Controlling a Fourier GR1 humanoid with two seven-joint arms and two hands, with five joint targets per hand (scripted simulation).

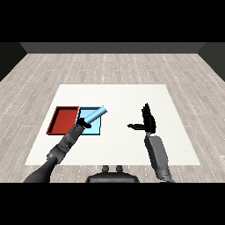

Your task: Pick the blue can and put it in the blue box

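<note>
Left robot hand (81, 125) curled round the slim light-blue cylindrical can (95, 115), holding it tilted over the shallow light-blue tray (97, 130), apparently lined up for release; right robot hand (149, 119) fingers straight, idle above the white worktop (132, 96).

You were looking at a bare test room, more a lab or demonstration space than a home or shop. The floor (132, 66) was pale grey wood planking running out to a dark wall (114, 47) at the back, with darker walls closing in at both sides. Your only furniture was a plain white tabletop (132, 101) set square in the middle of that floor. On it lay two shallow trays side by side, a red tray (59, 125) and a light blue tray (96, 128), touching along one edge. You saw nothing domestic or commercial about it: flat surfaces, plain colours, and a workspace laid out for a manipulation trial.
</note>
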